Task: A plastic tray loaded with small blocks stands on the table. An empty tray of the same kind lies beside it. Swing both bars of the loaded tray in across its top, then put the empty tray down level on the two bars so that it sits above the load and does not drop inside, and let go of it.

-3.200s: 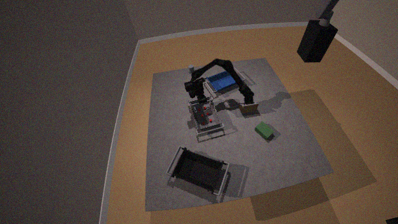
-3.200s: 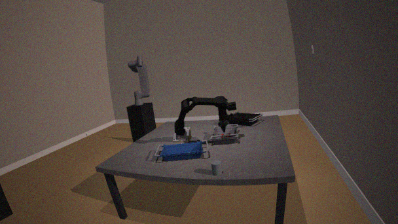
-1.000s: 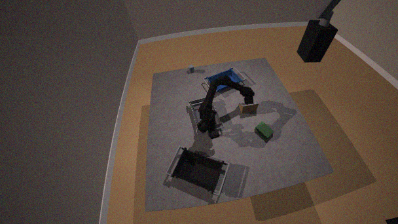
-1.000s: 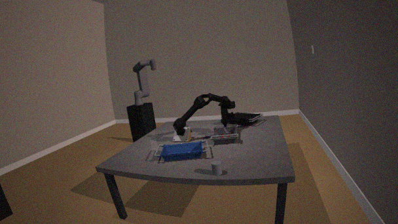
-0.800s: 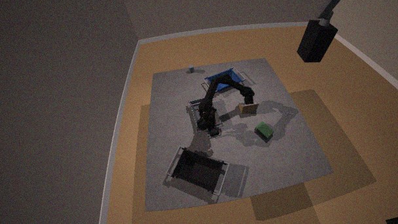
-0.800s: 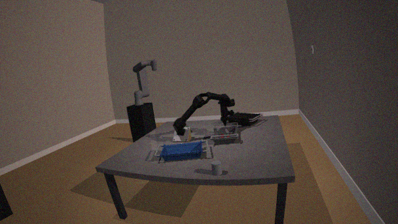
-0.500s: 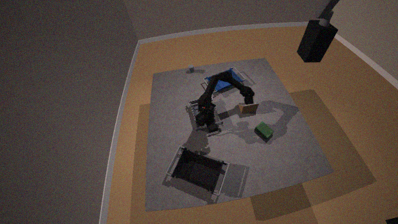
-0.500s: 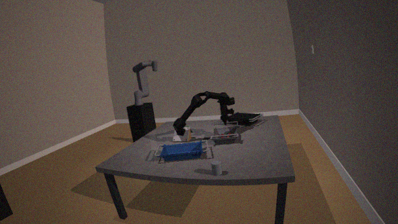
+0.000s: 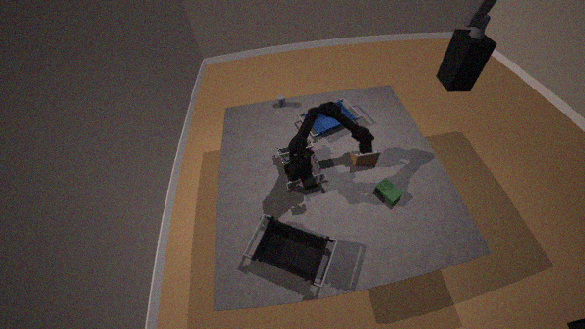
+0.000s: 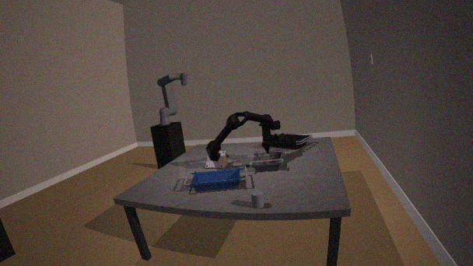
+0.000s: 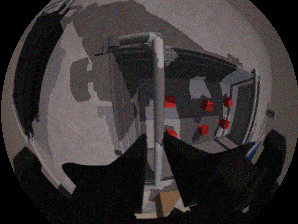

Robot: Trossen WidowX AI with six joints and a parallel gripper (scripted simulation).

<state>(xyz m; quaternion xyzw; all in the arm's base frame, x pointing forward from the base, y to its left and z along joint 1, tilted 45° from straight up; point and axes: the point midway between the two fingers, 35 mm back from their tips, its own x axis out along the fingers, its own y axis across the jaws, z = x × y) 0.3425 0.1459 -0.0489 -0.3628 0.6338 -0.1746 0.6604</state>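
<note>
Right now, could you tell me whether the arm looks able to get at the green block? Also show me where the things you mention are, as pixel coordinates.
Probably yes: the green block (image 9: 389,191) has nothing over it, though the fingers (image 10: 267,148) straddle a bar (image 11: 158,95).

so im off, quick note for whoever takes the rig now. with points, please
Gripper (image 9: 315,187) (image 10: 267,151) (image 11: 154,136): partly closed, fingers either side of a bar (image 11: 158,95); firm grip unclear.
Loaded tray (image 10: 274,166) (image 11: 200,56): mid-table, red blocks (image 11: 206,105) inside.
Black tray (image 9: 291,247) (image 10: 289,141) (image 11: 37,60) and blue tray (image 9: 329,124) (image 10: 215,179) (image 11: 254,150): on table; which to stack unclear.
Done: neither bar confirmed.
Left: check bars, stack empty tray level, let go.
</note>
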